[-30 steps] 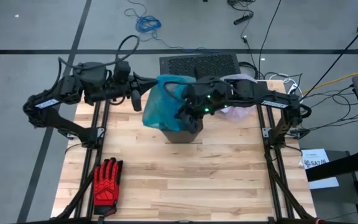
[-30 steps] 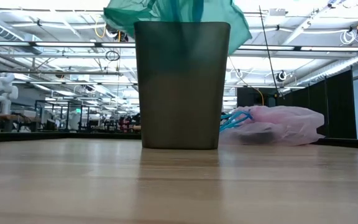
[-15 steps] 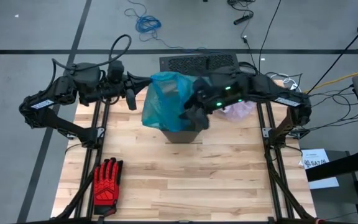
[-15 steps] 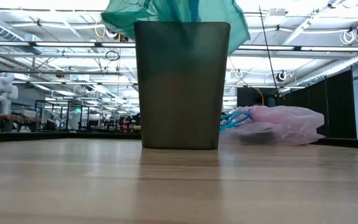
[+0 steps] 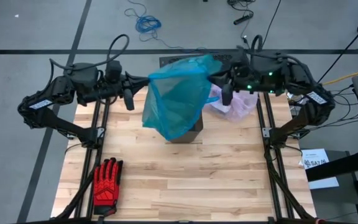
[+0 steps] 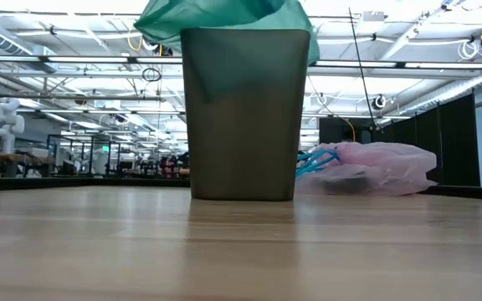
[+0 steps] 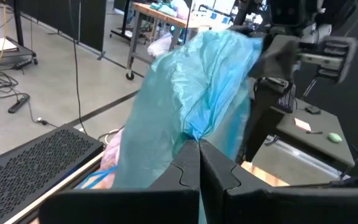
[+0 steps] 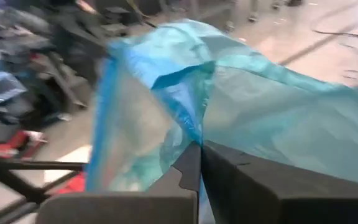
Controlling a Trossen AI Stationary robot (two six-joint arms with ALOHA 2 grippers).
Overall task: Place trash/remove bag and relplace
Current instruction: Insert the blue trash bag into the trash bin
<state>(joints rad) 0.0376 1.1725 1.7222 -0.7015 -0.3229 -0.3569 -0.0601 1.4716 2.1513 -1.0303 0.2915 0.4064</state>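
Note:
A teal-blue plastic bag (image 5: 176,99) hangs spread above the dark grey bin (image 6: 245,117), which stands at mid-table toward the far edge. My left gripper (image 5: 146,81) is shut on the bag's left edge. My right gripper (image 5: 215,79) is shut on its right edge. The bag's top shows over the bin's rim in the low view (image 6: 224,15). The pale pink bag (image 6: 375,167) lies crumpled on the table, right of and behind the bin, also seen from above (image 5: 235,104). The trash is out of view. My left gripper pinches a gathered bit of the teal bag's rim (image 7: 193,129) between its two fingers, coming nearly level from the table's left. The plastic fans out from the pinch and is drawn across toward the other arm. My right gripper pinches the opposite rim of the teal bag (image 8: 194,134) between its two fingers, coming from the table's right and slanting slightly down. The bag is lifted, its mouth stretched between the two grips, and its body hangs down over the bin.
A red-and-black work glove (image 5: 107,180) lies near the front left corner. A black perforated panel (image 5: 179,62) sits just beyond the table's far edge behind the bin. Bare wood (image 5: 185,180) lies between the bin and the near edge.
My right gripper has risen from the bin's mouth and drawn back toward the table's right and far edge, taking the teal bag's right rim with it. The bag, bunched over the bin a second ago, now stands stretched wide between both grippers.

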